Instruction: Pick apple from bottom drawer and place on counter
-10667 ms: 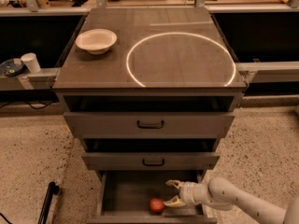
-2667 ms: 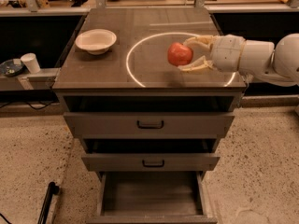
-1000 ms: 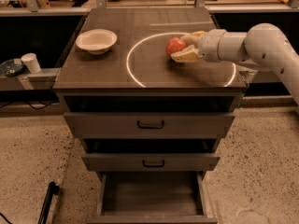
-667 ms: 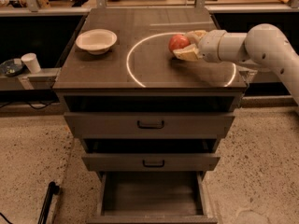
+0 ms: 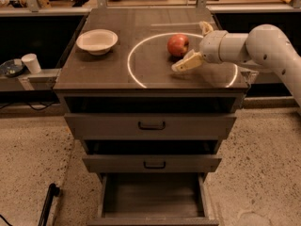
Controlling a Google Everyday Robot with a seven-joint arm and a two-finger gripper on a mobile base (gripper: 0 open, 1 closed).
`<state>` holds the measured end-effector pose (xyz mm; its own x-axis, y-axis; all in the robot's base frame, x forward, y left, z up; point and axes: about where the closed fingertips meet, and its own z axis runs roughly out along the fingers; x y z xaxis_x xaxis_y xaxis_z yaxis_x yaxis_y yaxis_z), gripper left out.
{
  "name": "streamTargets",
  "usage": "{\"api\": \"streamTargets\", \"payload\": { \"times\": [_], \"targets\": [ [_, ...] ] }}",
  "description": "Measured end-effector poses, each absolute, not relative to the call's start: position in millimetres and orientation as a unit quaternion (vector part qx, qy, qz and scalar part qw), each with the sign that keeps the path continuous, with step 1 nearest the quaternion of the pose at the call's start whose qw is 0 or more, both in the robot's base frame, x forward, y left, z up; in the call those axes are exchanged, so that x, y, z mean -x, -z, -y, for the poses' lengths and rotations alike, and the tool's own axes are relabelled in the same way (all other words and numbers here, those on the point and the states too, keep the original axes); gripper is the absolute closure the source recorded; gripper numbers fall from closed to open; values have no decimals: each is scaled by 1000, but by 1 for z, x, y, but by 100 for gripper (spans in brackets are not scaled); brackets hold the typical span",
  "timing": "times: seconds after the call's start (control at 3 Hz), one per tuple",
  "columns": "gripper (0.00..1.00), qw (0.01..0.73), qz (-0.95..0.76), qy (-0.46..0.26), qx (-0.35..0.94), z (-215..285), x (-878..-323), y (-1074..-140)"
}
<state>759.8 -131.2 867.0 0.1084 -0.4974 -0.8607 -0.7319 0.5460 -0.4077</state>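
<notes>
The red apple (image 5: 178, 44) sits on the counter (image 5: 108, 62) inside the white circle, near its upper middle. My gripper (image 5: 194, 45) is just right of the apple with its fingers spread open; one finger (image 5: 186, 62) reaches in front of the apple, the other (image 5: 205, 28) lies behind it. Neither finger seems to press on the apple. The bottom drawer (image 5: 153, 197) is pulled out below and its dark floor is bare. My white arm reaches in from the right.
A white bowl (image 5: 97, 41) stands on the counter's left part. The two upper drawers (image 5: 150, 125) with black handles are slightly open. A side shelf at the left holds a white cup (image 5: 32, 63). A black object (image 5: 48, 202) lies on the speckled floor at lower left.
The apple was carried from the bottom drawer up to the counter. In the last second the gripper let go of it and stayed in place with its fingers spread.
</notes>
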Motion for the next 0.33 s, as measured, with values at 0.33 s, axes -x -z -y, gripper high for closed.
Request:
{"api": "streamTargets", "payload": {
  "times": [0.33],
  "targets": [
    [0, 581, -660, -101, 466, 131, -760, -867]
  ]
}}
